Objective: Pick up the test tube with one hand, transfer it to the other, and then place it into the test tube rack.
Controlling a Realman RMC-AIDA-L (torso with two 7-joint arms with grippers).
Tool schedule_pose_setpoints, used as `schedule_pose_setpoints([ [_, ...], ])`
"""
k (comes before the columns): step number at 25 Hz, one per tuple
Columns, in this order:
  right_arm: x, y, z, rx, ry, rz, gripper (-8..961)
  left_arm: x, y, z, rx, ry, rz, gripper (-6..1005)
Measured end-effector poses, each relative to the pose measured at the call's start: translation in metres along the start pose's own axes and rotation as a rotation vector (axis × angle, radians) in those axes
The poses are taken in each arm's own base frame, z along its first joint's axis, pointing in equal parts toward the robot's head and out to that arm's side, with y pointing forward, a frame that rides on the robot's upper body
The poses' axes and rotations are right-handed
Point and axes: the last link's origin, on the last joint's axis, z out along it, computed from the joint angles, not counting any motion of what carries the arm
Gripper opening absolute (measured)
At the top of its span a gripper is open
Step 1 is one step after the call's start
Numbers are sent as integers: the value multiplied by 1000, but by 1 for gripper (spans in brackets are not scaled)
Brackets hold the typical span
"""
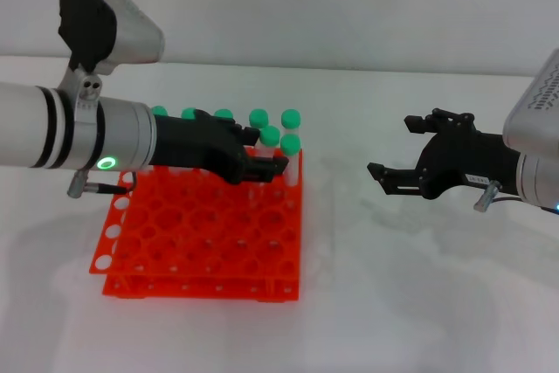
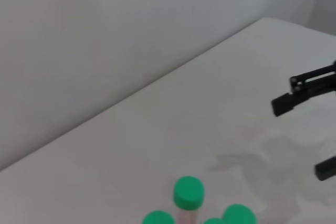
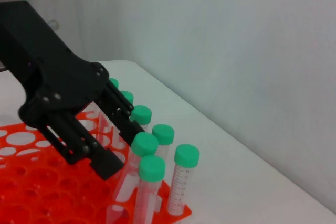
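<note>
Tubes with green caps stand in the far rows of the test tube rack (image 1: 205,242), and the test tube (image 1: 270,150) being dealt with is among them at the rack's right-hand far corner, its cap just above the fingers (image 1: 262,166) of the left gripper (image 1: 262,166). From the right wrist view those black fingers (image 3: 105,158) reach in beside the tube (image 3: 137,169), which already sits leaning in a hole; they look set about it, though I cannot tell for certain whether they grip it or have slackened. The right gripper (image 1: 393,150) hangs well apart over the white table (image 1: 419,286), jaws spread and holding nothing, so I judge the handover done and the placing step at hand or nearly finished. The next move, as I see it, calls for the left fingers to part fully and draw back to the left, without brushing the neighbouring caps (image 3: 186,155) or tipping the tube out of its hole.
</note>
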Motion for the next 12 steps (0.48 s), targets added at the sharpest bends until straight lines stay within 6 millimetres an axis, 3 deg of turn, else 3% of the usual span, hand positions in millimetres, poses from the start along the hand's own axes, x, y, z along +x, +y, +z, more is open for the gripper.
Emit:
schedule_pose_setpoints([
  [10,2,-1,-2,5,1,6,857,-22,4,-25,19,25,-46,640],
  [12,2,-2,-2,9,0,8,857,-35,3,-37,50,35,-76,639],
])
